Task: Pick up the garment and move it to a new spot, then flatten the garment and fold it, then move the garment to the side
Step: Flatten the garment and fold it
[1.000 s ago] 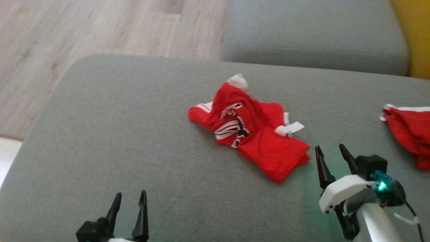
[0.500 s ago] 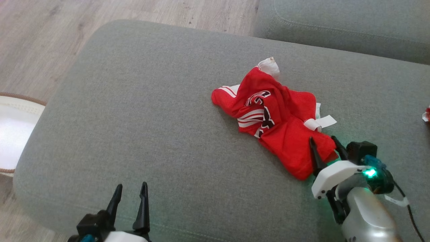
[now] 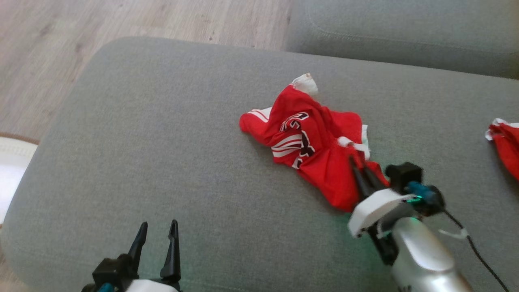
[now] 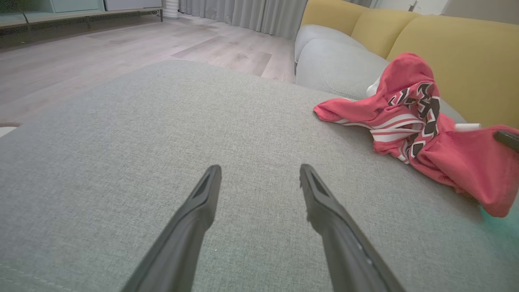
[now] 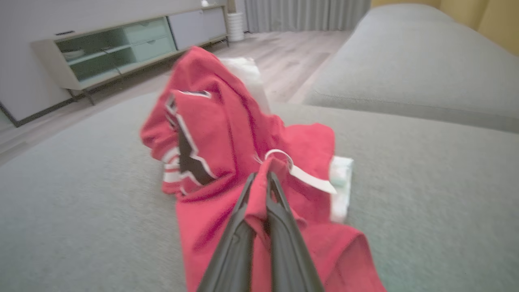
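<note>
Your right claw point(image 5: 261, 177) grips the crumpled red printed fabric garment point(image 3: 324, 174) beside its white tag point(image 5: 309, 179), left claw point(image 3: 158, 222) spread; lift slowly.

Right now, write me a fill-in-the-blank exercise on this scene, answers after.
1. The right gripper is ____ on a fold of the red garment.
2. The left gripper stands ____, holding nothing.
3. The garment lies crumpled on a ____ sofa cushion.
Missing words: shut; open; grey.
</note>
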{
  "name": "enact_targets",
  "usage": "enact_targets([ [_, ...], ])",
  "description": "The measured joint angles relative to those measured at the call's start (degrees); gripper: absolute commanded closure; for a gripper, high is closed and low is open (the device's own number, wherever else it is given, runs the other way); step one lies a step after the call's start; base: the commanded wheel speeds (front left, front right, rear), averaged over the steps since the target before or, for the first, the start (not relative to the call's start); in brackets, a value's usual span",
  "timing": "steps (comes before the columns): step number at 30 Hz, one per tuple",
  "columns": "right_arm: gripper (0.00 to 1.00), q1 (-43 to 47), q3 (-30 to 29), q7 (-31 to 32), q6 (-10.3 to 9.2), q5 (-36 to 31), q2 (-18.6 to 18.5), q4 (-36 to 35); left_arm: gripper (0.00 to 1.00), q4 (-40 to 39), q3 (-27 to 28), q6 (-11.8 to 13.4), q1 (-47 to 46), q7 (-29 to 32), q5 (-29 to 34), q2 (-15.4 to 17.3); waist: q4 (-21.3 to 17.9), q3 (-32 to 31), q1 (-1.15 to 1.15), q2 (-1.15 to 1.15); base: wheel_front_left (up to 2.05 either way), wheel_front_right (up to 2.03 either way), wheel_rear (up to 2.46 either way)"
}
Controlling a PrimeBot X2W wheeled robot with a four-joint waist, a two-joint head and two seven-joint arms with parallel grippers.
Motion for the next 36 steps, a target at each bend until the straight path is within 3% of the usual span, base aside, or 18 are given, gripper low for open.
enact_targets([
  [8,1.00,5.6,16.9,5.0,0.00,0.8,-0.2,-8.9,0.00,0.0,0.0,0.5,0.3,0.0,-0.1,0.1,-1.8,-2.2,-0.01,0.00,0.00,0.00,0.00],
  [12,1.00,9.3,24.2,9.0,0.00,1.4,-2.5,-13.6,0.00,0.0,0.1,0.8,0.3,-0.1,-0.1,0.1,-2.7,-2.8,-0.01,0.00,0.00,0.00,0.00],
  [20,1.00,13.5,30.9,14.0,0.00,3.7,-5.7,-19.2,0.00,0.0,0.2,0.9,0.5,-0.5,-0.1,0.1,-3.9,-3.1,-0.01,0.00,0.00,0.00,0.00],
  [21,0.77,13.9,31.6,14.6,0.00,3.7,-5.8,-19.5,0.00,0.0,0.2,0.9,0.5,-0.5,-0.1,0.1,-4.0,-3.1,-0.01,0.00,0.00,0.00,0.00],
  [22,0.11,14.5,32.0,15.0,0.00,3.4,-5.9,-19.8,0.00,0.0,0.2,0.9,0.5,-0.5,-0.1,0.1,-4.1,-3.1,-0.01,0.00,0.00,0.00,0.00],
  [23,0.00,14.8,32.1,15.1,0.00,3.3,-6.1,-19.9,0.00,0.0,0.2,0.9,0.5,-0.5,-0.1,0.1,-4.2,-3.1,-0.01,0.00,0.00,0.00,0.00],
  [28,0.00,16.3,27.2,14.0,0.00,4.2,-6.5,-21.9,0.00,0.1,0.2,0.9,0.5,-0.5,-0.2,0.1,-4.4,-3.1,0.00,0.00,0.00,0.00,0.00],
  [36,0.00,16.1,4.7,13.5,0.00,-1.1,-6.5,-25.6,0.00,0.6,0.0,0.9,0.5,-0.6,-0.6,0.0,-2.5,-2.8,0.00,0.00,0.00,0.00,0.00],
])
